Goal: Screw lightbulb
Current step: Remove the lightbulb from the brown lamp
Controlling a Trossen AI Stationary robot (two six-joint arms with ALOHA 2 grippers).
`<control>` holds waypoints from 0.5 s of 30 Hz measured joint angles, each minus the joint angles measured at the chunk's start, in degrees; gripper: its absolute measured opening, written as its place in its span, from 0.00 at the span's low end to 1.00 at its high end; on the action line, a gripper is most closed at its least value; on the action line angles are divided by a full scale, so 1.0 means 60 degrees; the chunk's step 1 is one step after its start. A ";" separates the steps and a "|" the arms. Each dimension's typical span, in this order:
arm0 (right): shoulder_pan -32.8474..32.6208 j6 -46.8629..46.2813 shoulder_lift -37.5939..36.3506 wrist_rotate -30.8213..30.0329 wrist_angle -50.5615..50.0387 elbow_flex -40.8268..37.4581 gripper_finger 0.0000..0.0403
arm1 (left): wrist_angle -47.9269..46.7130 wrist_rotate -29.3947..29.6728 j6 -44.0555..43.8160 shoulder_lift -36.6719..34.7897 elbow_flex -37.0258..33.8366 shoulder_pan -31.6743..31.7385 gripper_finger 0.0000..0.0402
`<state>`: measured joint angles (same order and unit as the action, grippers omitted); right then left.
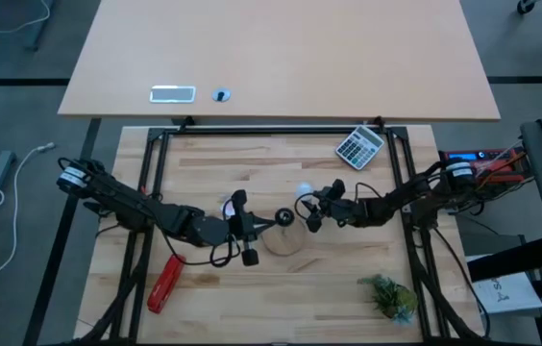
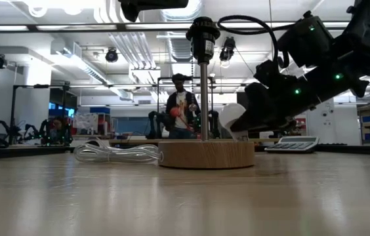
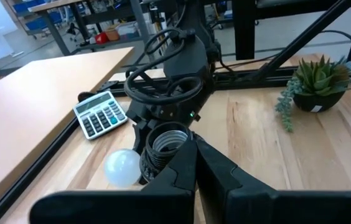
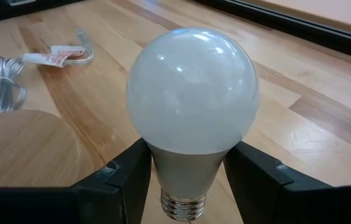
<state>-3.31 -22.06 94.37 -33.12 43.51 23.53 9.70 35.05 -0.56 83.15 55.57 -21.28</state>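
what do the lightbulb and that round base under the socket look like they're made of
The lightbulb: frosted white globe, probably plastic or glass, glossy with soft reflections; its threaded screw end looks like silvery metal. The round base: likely wood, tan with a visible grain and a matte finish.

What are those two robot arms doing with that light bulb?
The right gripper is holding the white lightbulb by its neck, just beside the wooden lamp base. The left gripper is pinched shut just beside the black socket on top of the post. The bulb is not in the socket yet.
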 joint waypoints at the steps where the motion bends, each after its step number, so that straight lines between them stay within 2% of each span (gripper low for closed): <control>1: 0.0000 -0.0004 0.0014 0.0004 0.0003 0.0000 0.46 | -0.0005 0.0000 0.0000 0.0000 0.0000 0.0000 0.00; 15: 0.0113 -0.0076 0.0061 0.0015 -0.0519 0.0018 0.46 | -0.0004 0.0000 -0.0004 0.0000 0.0000 0.0000 0.00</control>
<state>-2.63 -22.52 94.74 -33.04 40.39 23.64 9.68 35.05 -0.58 83.15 55.57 -21.28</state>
